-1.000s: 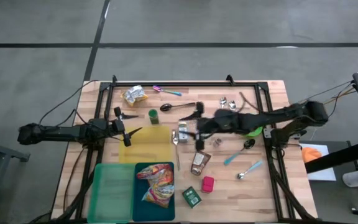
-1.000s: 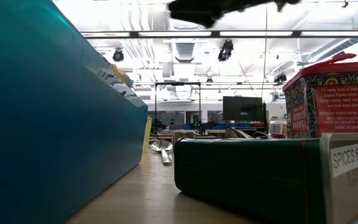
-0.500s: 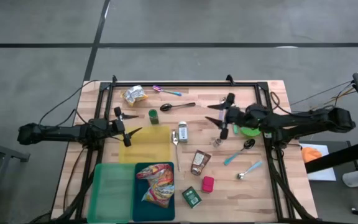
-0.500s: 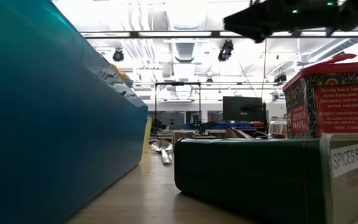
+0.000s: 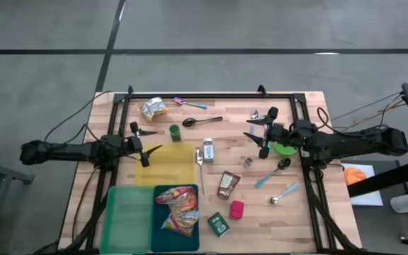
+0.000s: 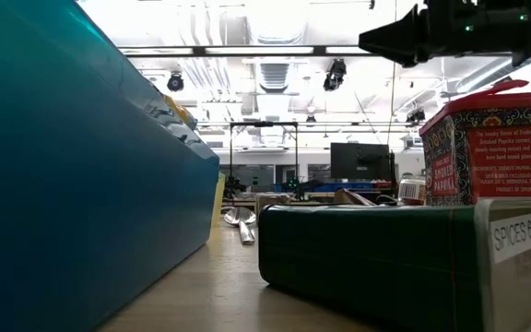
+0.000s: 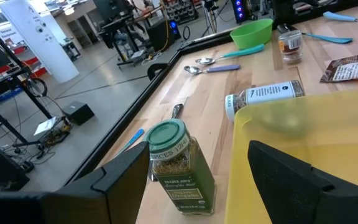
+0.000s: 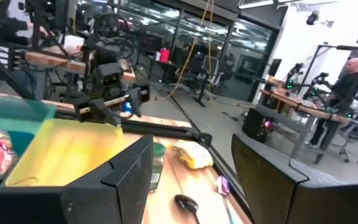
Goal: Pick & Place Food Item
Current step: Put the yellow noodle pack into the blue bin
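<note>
A colourful snack bag (image 5: 178,209) lies in the teal tray (image 5: 159,237) at the near edge. A yellow snack bag (image 5: 153,108) lies flat at the far left, and a brown packet (image 5: 227,184) lies mid-table. A green-lidded spice jar (image 7: 178,167) stands upright by the yellow tray (image 5: 167,164). My left gripper (image 5: 149,140) hovers open at the table's left, its fingers pointing at the jar and yellow tray. My right gripper (image 5: 251,129) hangs open and empty above the table's right half, near the green bowl (image 5: 286,149).
A green tray (image 5: 126,216) adjoins the teal one. A white-labelled jar (image 5: 208,150) lies on its side; a small jar (image 5: 247,161) and a red tin (image 5: 236,209) stand nearby, a green tin lies on its side. Spoons (image 5: 283,193) lie scattered. A person (image 8: 347,81) stands beyond the table.
My right gripper has drawn back from over the middle of the table toward its right edge, staying open and empty. The things on the table have kept their places.
</note>
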Motion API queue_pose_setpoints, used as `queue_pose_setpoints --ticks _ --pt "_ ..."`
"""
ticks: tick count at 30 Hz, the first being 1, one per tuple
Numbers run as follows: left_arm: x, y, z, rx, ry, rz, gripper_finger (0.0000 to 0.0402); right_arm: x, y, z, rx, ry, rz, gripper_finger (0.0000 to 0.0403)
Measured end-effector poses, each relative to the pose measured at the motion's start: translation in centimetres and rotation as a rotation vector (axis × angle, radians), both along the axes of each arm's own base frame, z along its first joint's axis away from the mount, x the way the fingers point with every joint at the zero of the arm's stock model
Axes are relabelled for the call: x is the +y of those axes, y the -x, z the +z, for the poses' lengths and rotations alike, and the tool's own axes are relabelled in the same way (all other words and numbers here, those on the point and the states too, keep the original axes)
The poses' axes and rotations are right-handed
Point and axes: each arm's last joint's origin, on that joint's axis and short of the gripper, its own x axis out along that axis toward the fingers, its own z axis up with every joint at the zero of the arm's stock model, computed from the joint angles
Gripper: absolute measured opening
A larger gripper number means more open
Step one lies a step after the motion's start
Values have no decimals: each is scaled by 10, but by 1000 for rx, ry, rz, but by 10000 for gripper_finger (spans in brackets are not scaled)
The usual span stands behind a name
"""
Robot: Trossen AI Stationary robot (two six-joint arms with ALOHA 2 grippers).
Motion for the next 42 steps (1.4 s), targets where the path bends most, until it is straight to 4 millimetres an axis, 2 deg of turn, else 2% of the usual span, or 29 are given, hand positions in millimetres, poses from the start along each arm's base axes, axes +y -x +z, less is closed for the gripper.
queue_pose_setpoints --ticks 33,37,42 --pt "0 0 0 -6 14 -1 275 -1 -4 -7 39 -8 -2 215" --pt "0 0 0 -46 112 17 275 -1 -4 -7 38 -8 -1 215" --pt "-1 0 0 -129 329 43 275 -1 -4 -7 39 -8 -1 215"
